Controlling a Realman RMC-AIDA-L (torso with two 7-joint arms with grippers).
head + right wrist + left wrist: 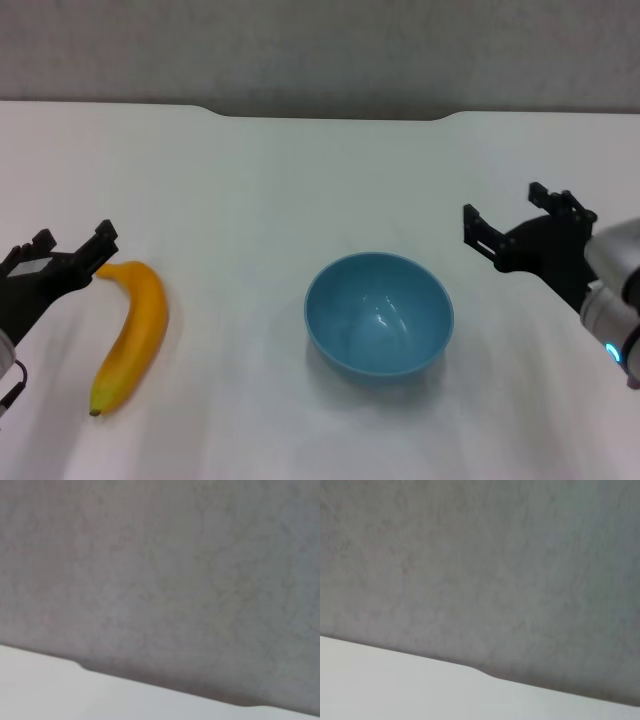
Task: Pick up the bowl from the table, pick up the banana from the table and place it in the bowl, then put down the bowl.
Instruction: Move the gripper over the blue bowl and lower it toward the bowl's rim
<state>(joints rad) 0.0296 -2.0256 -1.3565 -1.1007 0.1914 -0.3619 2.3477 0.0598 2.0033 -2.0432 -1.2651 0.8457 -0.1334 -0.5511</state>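
A light-blue bowl stands upright and empty on the white table, a little right of centre in the head view. The yellow-orange banana lies on the table at the left, its dark tip toward the near edge. My left gripper hovers open just left of the banana's far end, with nothing between its fingers. To the right of the bowl, apart from it, my right gripper is open and holds nothing. Both wrist views show only the grey wall and the table's far edge.
A shallow notch runs along the table's far edge, with a grey wall behind it. The same edge shows as a white strip of table in the left wrist view and table in the right wrist view.
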